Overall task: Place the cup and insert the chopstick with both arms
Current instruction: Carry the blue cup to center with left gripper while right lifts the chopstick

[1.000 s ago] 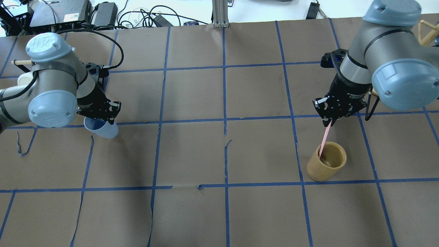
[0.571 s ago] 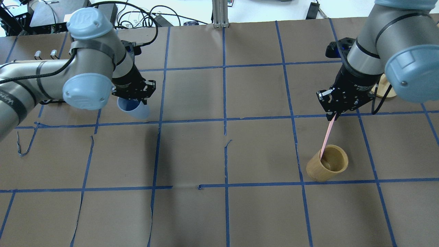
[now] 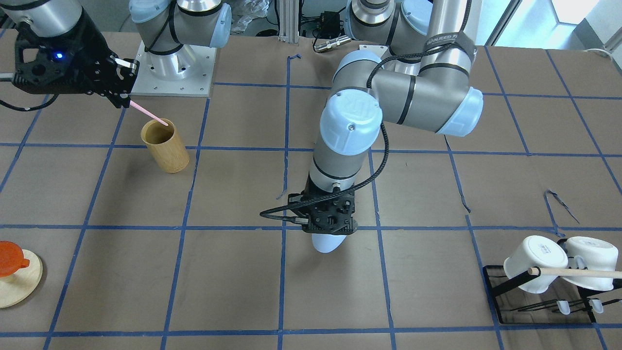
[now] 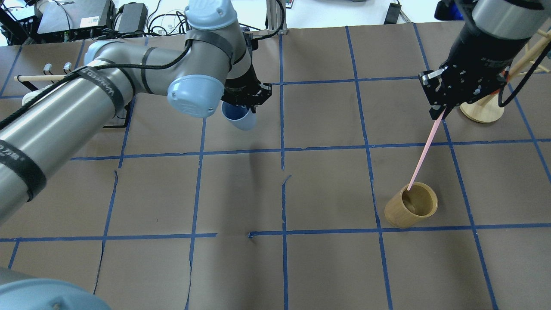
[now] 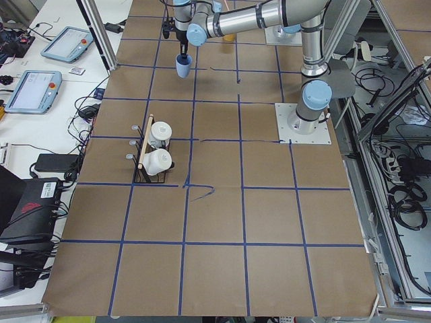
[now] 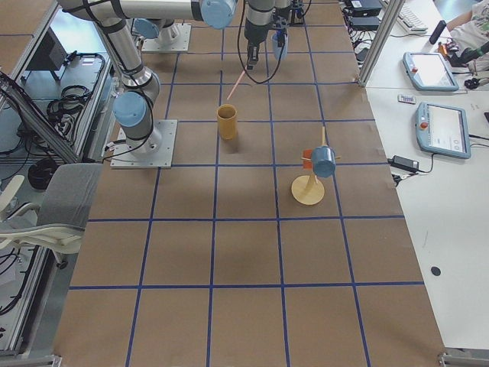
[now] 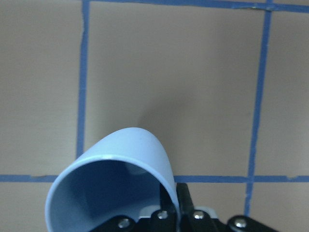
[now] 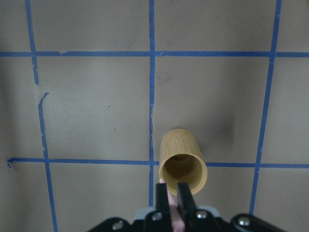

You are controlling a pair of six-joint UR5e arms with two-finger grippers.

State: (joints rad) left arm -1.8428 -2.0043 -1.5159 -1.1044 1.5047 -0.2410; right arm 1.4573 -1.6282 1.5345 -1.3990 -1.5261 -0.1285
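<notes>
The left gripper (image 4: 243, 106) (its arm's cap (image 3: 350, 114) reads UR, the strap (image 4: 102, 88) lettering is illegible) pinches the cup (image 4: 241, 119) by its rim above the table (image 4: 323, 193), while the right gripper (image 4: 439, 113) clamps the chopstick (image 4: 424, 150), tip at the mouth of the bamboo cylinder (image 4: 397, 214).

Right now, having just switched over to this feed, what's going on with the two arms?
The left gripper is shut on the rim of the light-blue cup and holds it above the table near its middle, not yet set down. The right gripper is shut on the upper end of the pink chopstick, which slants down so that its lower tip sits at the mouth of the bamboo cylinder. The cup looks empty.
</notes>
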